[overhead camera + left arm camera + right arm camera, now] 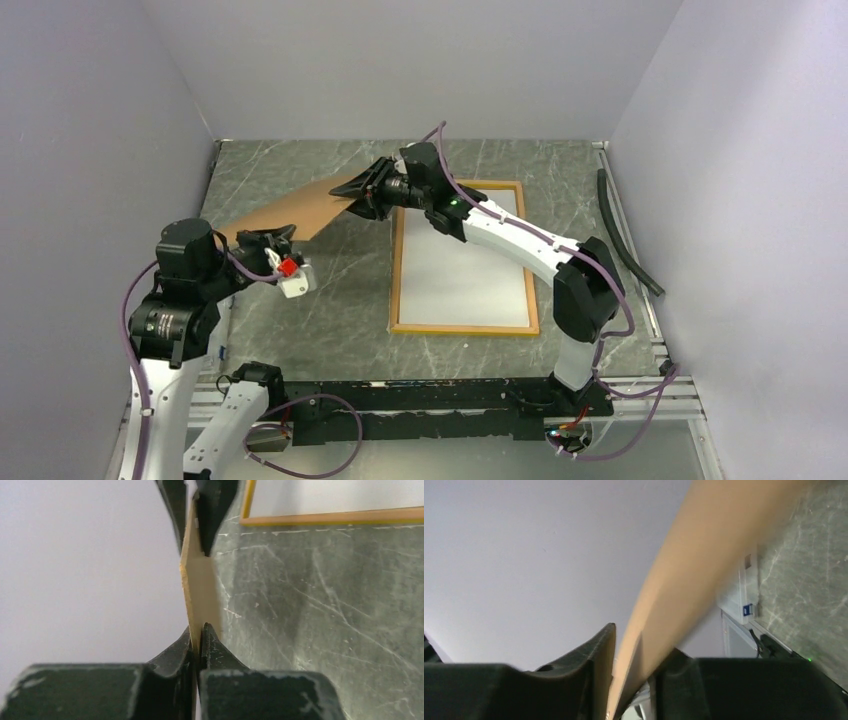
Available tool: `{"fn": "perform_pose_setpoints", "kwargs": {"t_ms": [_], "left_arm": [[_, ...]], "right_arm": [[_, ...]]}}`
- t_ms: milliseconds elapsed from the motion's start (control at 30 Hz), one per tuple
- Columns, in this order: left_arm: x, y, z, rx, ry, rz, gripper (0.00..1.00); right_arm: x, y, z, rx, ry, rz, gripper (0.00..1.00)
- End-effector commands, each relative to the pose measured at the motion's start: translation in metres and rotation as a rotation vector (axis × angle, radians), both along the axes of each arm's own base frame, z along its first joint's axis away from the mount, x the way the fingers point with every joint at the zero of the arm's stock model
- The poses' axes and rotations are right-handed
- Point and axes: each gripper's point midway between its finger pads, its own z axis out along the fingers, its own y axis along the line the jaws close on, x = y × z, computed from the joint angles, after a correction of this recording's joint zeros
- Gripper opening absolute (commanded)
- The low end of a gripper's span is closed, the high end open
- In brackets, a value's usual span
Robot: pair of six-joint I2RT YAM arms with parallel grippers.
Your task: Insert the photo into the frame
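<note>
Brown backing board (300, 212) hangs tilted above the table (340, 290), and my left gripper (262, 238) is pinched tight on its near-left end. Its far-right end sits between the fingers of my right gripper (362, 197); whether they grip it I cannot tell. Further right the frame (465, 328) lies flat on the table, filled with plain white; whether that white is the photo I cannot tell.

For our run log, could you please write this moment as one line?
left gripper shut on backing board | right gripper around its other end | frame lying flat
</note>
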Motion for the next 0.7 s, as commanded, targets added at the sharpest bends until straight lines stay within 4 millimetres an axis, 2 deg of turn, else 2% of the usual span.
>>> {"fn": "perform_pose_setpoints", "kwargs": {"t_ms": [0,133,167,333,367,433,533,667], "left_arm": [[0.002,-0.006,0.004,-0.031,-0.038,-0.023,0.03],[0.002,-0.005,0.001,-0.006,-0.081,-0.033,0.03],[0.002,-0.005,0.001,0.002,-0.097,-0.034,0.03],[-0.001,-0.006,0.001,0.013,-0.100,-0.049,0.03],[-0.002,-0.006,0.000,0.012,-0.086,-0.054,0.03],[-0.005,-0.008,0.003,0.005,-0.069,-0.062,0.03],[-0.010,-0.010,0.003,0.006,-0.029,-0.080,0.03],[-0.013,-0.011,0.006,0.011,-0.026,-0.096,0.03]], "right_arm": [[-0.021,0.006,0.055,0.143,-0.152,0.095,0.41],[-0.035,-0.004,0.039,0.089,-0.198,0.150,0.76],[-0.038,-0.008,0.034,0.074,-0.210,0.165,0.97],[-0.049,-0.035,0.023,0.021,-0.376,0.295,1.00],[-0.052,-0.042,0.019,-0.001,-0.446,0.339,1.00],[-0.065,-0.057,0.024,-0.004,-0.619,0.439,1.00],[-0.074,-0.079,0.024,-0.183,-0.964,0.507,1.00],[-0.063,-0.117,0.023,-0.502,-1.345,0.474,1.00]]}}
